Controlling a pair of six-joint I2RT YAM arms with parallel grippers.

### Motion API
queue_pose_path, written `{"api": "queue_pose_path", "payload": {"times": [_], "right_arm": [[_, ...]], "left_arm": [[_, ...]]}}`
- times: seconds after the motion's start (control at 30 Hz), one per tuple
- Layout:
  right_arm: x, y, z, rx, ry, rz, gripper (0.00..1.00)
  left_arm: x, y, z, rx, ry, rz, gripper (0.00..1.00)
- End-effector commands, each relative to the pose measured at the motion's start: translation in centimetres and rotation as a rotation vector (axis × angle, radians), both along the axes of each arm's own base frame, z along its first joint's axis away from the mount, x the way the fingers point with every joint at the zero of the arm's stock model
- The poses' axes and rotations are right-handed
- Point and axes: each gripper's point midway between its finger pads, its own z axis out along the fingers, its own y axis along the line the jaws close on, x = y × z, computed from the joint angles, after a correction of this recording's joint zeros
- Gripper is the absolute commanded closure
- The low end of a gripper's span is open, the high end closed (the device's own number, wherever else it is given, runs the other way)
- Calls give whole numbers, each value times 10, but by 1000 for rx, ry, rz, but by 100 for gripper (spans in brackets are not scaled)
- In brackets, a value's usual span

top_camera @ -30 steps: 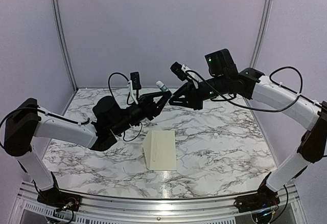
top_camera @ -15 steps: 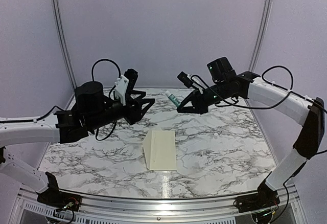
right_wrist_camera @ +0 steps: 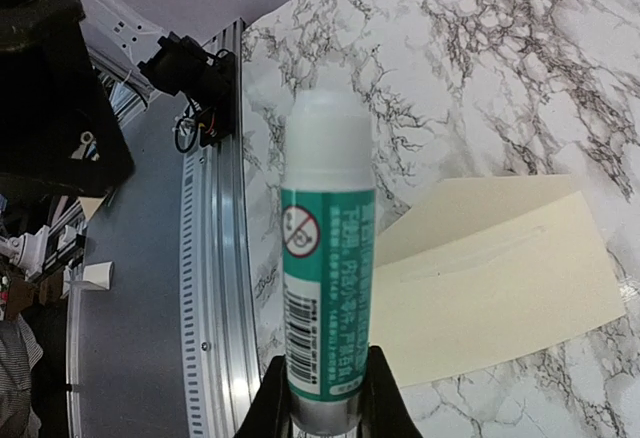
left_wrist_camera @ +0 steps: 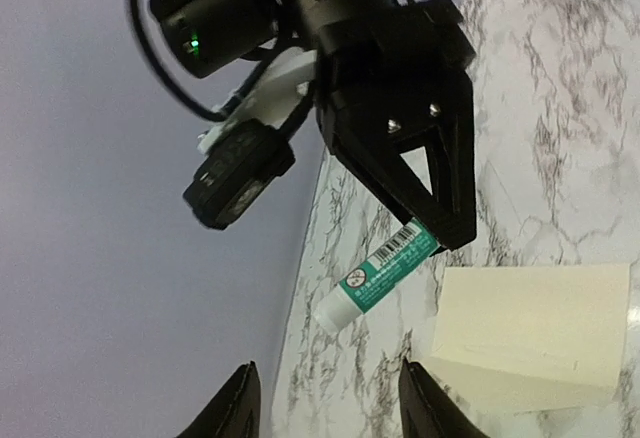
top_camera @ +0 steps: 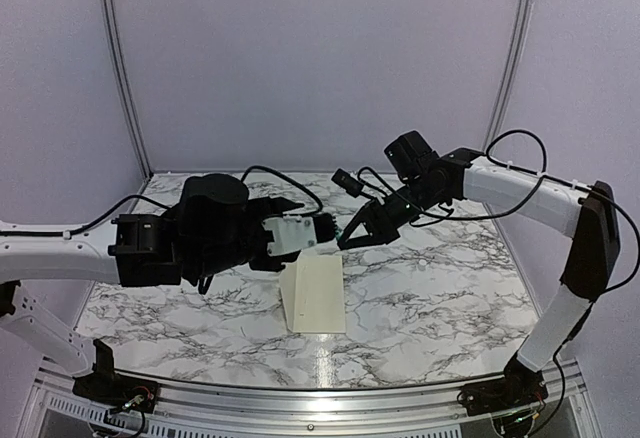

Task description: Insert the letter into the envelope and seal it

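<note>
Envelope (top_camera: 318,296) flat at centre of marble table (top_camera: 440,278), right gripper (top_camera: 348,238) at its 1 o'clock pinching glue tube (right_wrist_camera: 327,298), left gripper (left_wrist_camera: 335,403) at 12 o'clock, 2 fingers spread, empty.

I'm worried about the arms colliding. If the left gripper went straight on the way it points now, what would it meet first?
Most likely the white cap end of the glue tube, which the right gripper holds out in front of it. The left gripper is open around that line, though depth is hard to judge.
</note>
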Motion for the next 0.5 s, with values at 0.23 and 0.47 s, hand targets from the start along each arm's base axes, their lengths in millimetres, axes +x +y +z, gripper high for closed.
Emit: {"api": "queue_pose_path", "payload": {"times": [0.23, 0.47], "right_arm": [[-31, 10, -4, 6, 62, 95, 97], [-39, 11, -7, 1, 76, 122, 97]], "left_arm": [[2, -26, -27, 424, -391, -13, 51], [9, -28, -47, 549, -462, 10, 54]]}}
